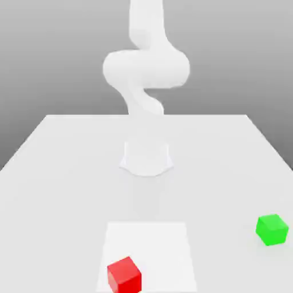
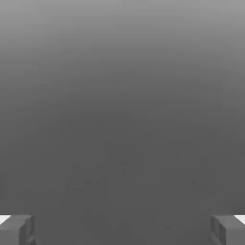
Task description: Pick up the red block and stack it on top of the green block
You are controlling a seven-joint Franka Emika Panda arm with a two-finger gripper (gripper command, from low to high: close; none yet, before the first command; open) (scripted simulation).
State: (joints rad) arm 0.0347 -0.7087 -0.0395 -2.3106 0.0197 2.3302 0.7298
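In the hand view, two grey fingers (image 2: 19,229) show at the lower left and lower right corners of the frame, spread wide apart with nothing between them, only plain grey beyond. They are released and grasp nothing.

In the exterior view, the white arm (image 1: 146,68) rises through the upper middle of the frame, curling over its round base at the centre of the pale surface (image 1: 57,171). The red block (image 1: 124,274) sits at the bottom of the frame, a little left of centre, on a lighter square patch (image 1: 160,246). The green block (image 1: 271,229) rests at the lower right, well apart from the red one.

Judging by this, the task is at its very beginning: neither block is touched. The next move calls for bringing the spread fingers down over the red block, squaring them to its sides, then closing.
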